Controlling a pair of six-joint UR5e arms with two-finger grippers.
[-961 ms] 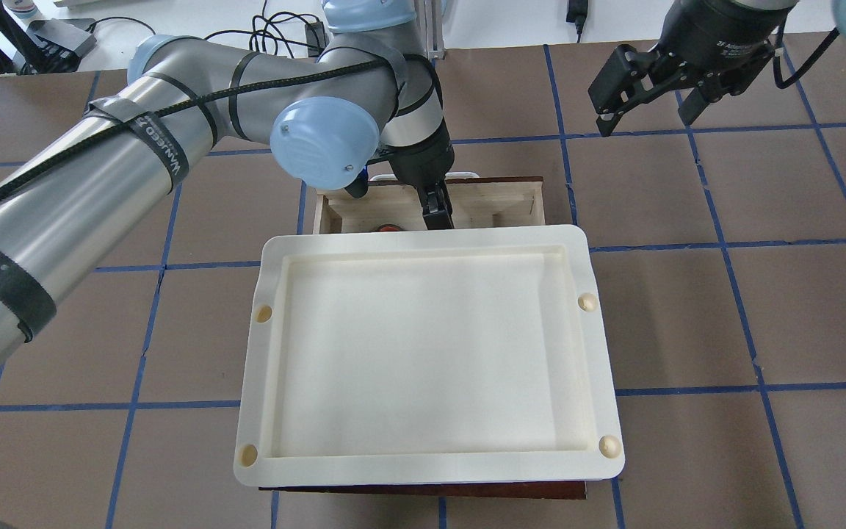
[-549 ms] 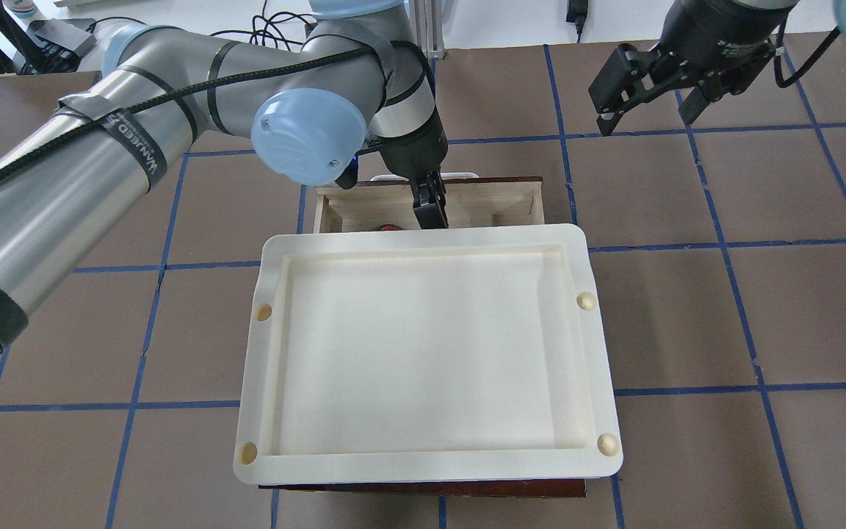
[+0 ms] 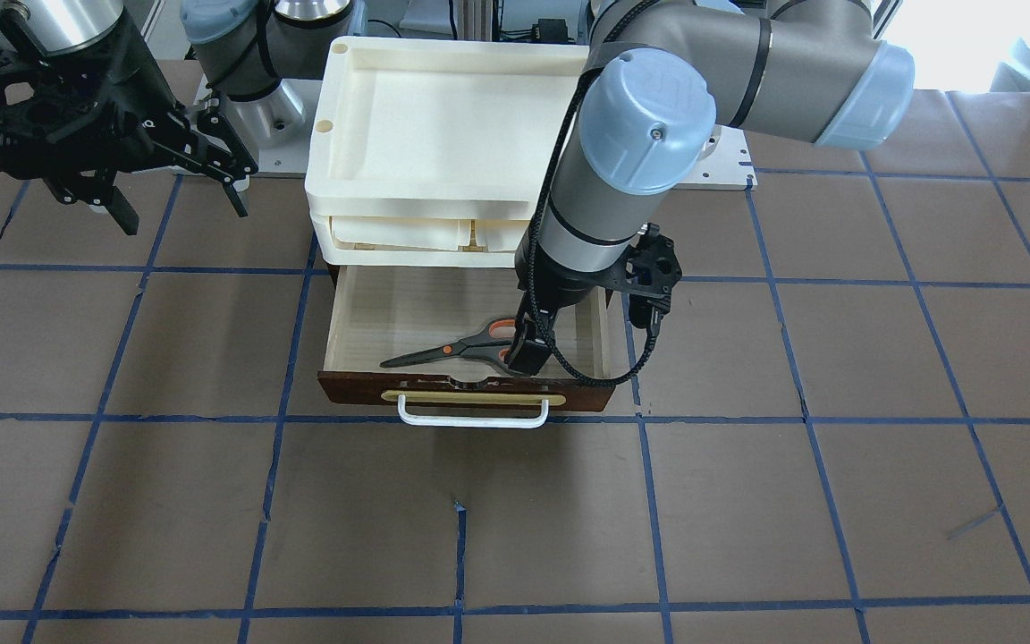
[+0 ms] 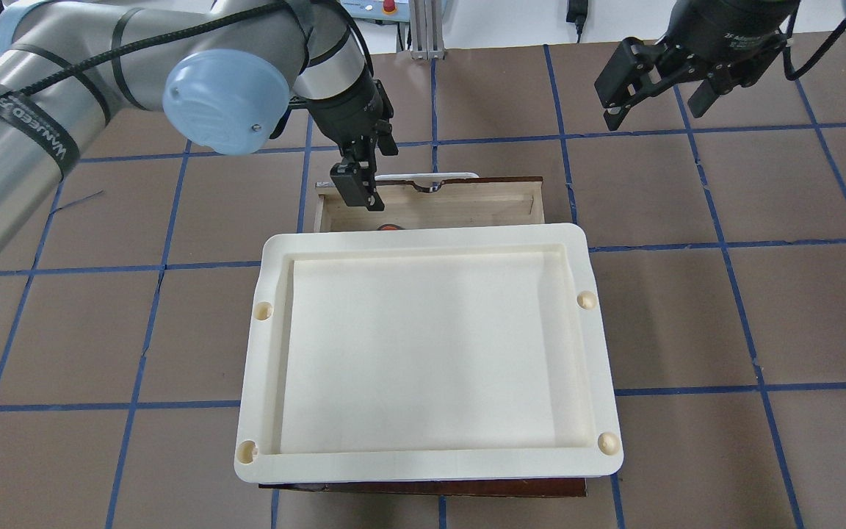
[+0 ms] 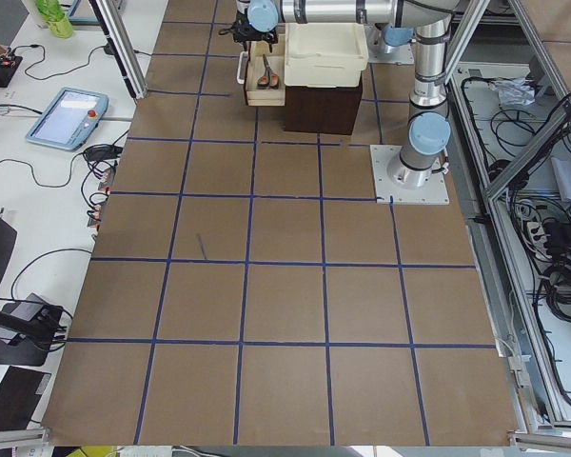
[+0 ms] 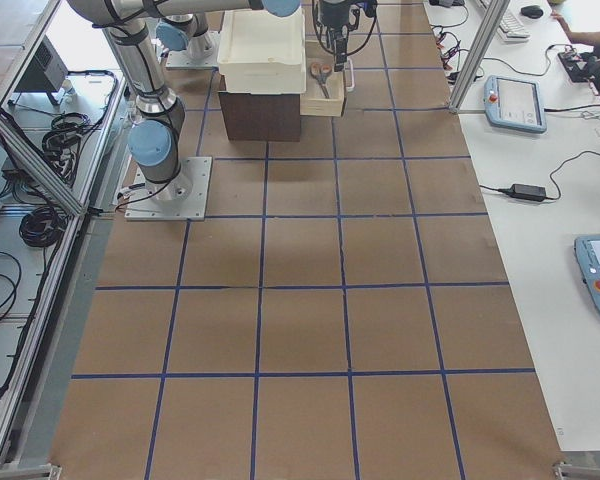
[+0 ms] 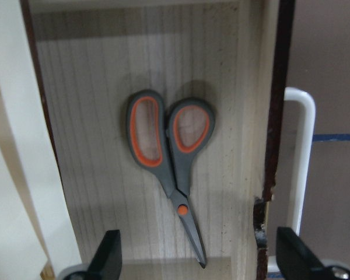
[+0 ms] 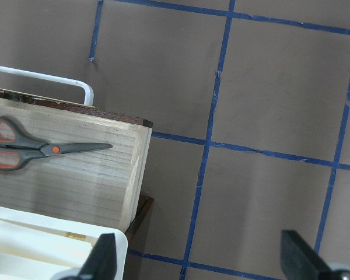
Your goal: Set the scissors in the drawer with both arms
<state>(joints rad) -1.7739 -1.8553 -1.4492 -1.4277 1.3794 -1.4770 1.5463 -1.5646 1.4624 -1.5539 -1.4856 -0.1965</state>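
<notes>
The scissors (image 7: 170, 153) lie flat on the pale floor of the open drawer (image 3: 466, 394), blades toward the robot's right, and nothing holds them. They also show in the front view (image 3: 454, 347) and the right wrist view (image 8: 32, 149). In the overhead view only an orange bit of the scissors (image 4: 391, 227) shows in the drawer (image 4: 467, 203). My left gripper (image 4: 356, 188) is open and empty above the drawer's left end, over the handles (image 3: 528, 356). My right gripper (image 4: 656, 99) is open and empty, raised off to the drawer's right (image 3: 180, 199).
A cream-white tray (image 4: 423, 470) sits on top of the dark cabinet and covers the drawer's rear part; a second tray (image 3: 390, 234) lies under it. The white bar handle (image 3: 472, 419) juts from the drawer front. Brown table with blue tape lines all round.
My left gripper has risen out of the drawer and moved toward its left end. The scissors stay on the drawer floor. The right gripper has barely moved.
</notes>
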